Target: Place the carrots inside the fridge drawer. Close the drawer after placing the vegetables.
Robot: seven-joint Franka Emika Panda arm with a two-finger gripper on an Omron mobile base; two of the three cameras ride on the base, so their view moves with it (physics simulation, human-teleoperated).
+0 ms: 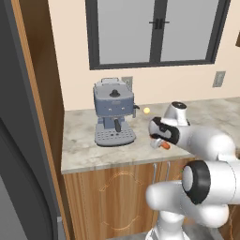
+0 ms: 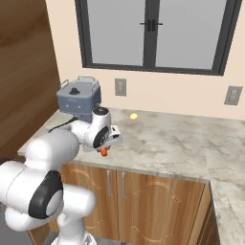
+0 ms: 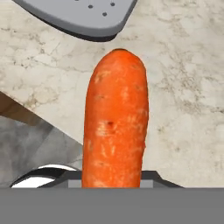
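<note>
The gripper (image 1: 162, 142) is closed on a carrot (image 3: 116, 122) and holds it a little above the tabletop (image 2: 167, 143), near the front edge. In the left base view the orange tip of the carrot sticks out below the gripper, at about 5 o'clock from the white wrist. In the right base view the same carrot (image 2: 103, 152) hangs under the hand, pointing down to 6 o'clock. In the hand view the carrot stands long and upright in the middle, its rounded end toward 12 o'clock, with the marble surface behind it.

Below the tabletop are wooden cabinet doors (image 2: 143, 201) with thin metal handles. Farther back, at about 10 o'clock from the gripper in the left base view, a grey-blue coffee machine (image 1: 113, 112) stands on the tabletop; its grey drip tray (image 3: 83, 17) shows at the top of the hand view. A small yellow ball (image 1: 146, 110) lies just beside the machine, near the wall. Behind all this is a dark-framed window (image 1: 154, 33).
</note>
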